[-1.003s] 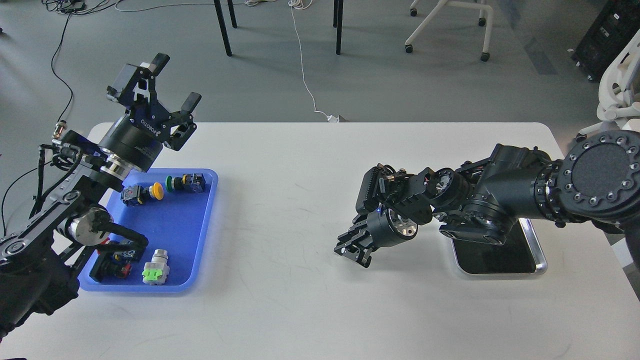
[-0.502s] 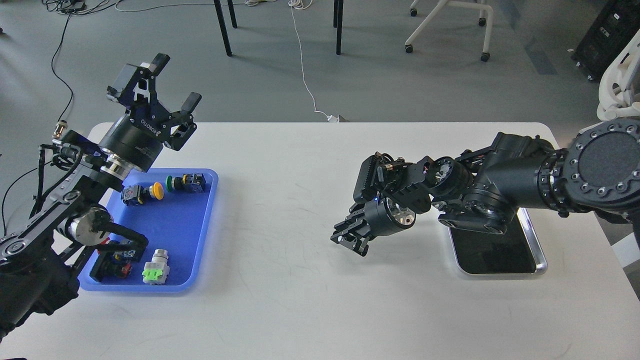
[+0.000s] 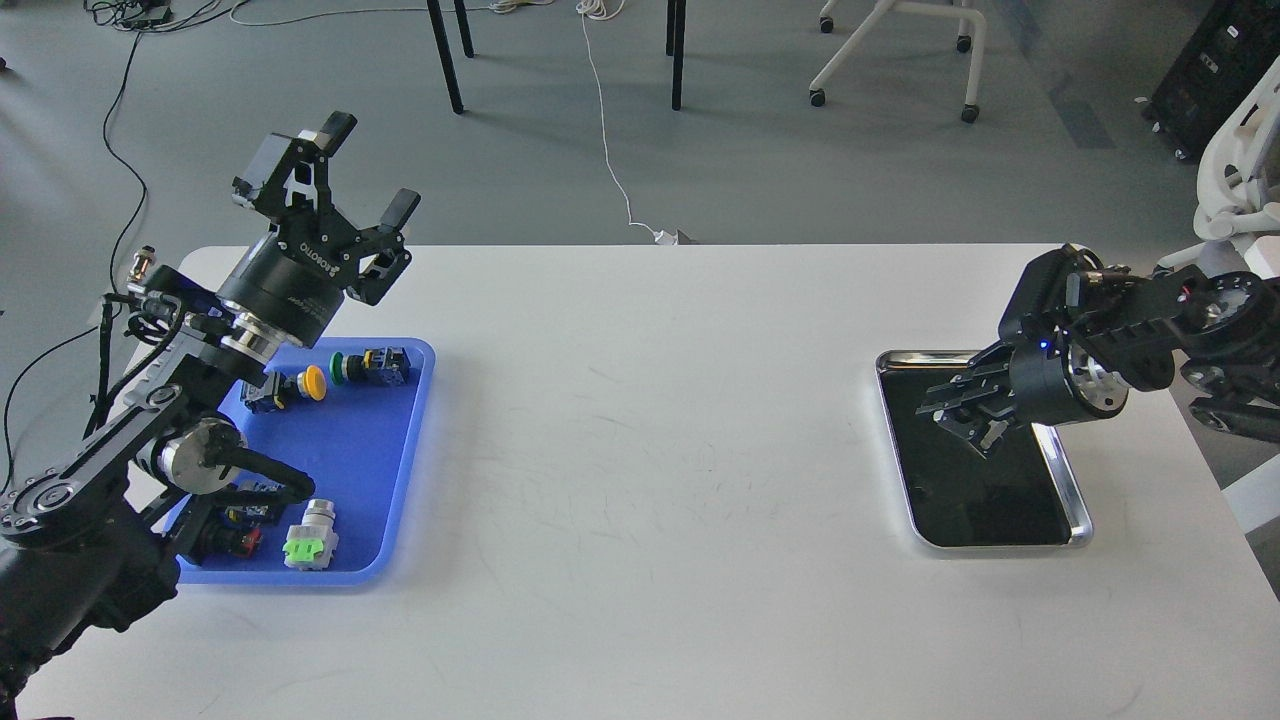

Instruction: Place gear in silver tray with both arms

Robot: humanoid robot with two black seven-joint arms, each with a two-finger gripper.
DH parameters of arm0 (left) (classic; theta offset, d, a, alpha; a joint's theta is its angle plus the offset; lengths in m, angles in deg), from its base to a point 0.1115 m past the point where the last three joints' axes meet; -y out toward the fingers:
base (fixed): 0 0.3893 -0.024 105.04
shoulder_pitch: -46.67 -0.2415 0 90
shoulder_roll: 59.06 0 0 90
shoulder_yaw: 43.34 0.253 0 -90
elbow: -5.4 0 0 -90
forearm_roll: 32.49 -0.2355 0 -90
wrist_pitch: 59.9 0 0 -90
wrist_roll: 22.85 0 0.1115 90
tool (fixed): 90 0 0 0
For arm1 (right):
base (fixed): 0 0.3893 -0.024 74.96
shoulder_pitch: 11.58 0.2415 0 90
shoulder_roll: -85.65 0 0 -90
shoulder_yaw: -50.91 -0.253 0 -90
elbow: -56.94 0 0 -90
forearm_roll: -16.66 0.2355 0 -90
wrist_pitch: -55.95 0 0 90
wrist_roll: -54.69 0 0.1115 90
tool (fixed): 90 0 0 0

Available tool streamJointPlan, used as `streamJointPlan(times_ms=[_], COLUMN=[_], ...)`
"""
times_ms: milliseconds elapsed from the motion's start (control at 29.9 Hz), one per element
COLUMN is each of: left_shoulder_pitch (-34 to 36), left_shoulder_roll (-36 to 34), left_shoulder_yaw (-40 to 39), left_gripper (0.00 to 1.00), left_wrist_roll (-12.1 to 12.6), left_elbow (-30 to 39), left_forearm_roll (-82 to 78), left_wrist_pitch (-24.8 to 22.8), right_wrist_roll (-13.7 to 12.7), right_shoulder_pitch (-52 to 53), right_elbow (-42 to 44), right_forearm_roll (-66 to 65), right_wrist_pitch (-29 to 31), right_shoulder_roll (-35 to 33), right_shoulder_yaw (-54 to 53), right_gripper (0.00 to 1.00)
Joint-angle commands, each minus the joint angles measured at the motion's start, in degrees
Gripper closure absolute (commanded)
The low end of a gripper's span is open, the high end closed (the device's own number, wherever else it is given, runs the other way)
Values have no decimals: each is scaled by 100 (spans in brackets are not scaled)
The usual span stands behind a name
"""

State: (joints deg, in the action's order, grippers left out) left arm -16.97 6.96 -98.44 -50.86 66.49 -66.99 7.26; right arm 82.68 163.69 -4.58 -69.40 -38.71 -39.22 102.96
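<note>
The silver tray lies at the right of the white table, its dark bottom bare where it shows. My right gripper hangs over the tray's far left part, pointing left and down. It is dark against the dark bottom, so I cannot tell its fingers apart. A small pale speck shows at its tip, and I cannot tell what it is. My left gripper is open and empty, raised above the table's far left corner. No gear shows clearly.
A blue plastic tray at the left holds several push-button switches: a yellow one, a green one, a green-and-white one. My left arm covers part of it. Chair and table legs stand beyond the far edge.
My right arm has swung back to the right, from the table's middle to above the silver tray. My left gripper has shifted slightly right and stays open.
</note>
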Motion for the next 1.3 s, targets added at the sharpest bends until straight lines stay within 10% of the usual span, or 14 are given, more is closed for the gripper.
streamJointPlan(times_ms=[0,368,502,535,870,1271], left_shoulder_pitch=[0,0,0,0,0,-184], left_shoulder_roll=[113,149,149,149,87,131], left_shoulder_yaw=[8,17,17,17,8,25], left_gripper=[2,2,2,2,2,2], left_wrist_roll=[0,0,0,0,0,0], left_elbow=[-1,-1,-1,-1,-1,-1], left_forearm_roll=[-13,-13,-13,-13,-13,-48], left_wrist_pitch=[7,-2,7,7,-2,103], right_wrist_roll=[1,1,1,1,1,1], right_shoulder_pitch=[-317,-845,-845,-845,-985,-3077], right_elbow=[44,422,378,369,246,158], right_forearm_roll=[-16,10,124,160,1071,6080], right_wrist_pitch=[0,0,-26,-17,-17,62], right_shoulder_roll=[-247,-195,-195,-221,-529,147], right_shoulder_yaw=[-11,-125,-291,-405,-1617,-5325], right_gripper=[84,80,8,5,4,4])
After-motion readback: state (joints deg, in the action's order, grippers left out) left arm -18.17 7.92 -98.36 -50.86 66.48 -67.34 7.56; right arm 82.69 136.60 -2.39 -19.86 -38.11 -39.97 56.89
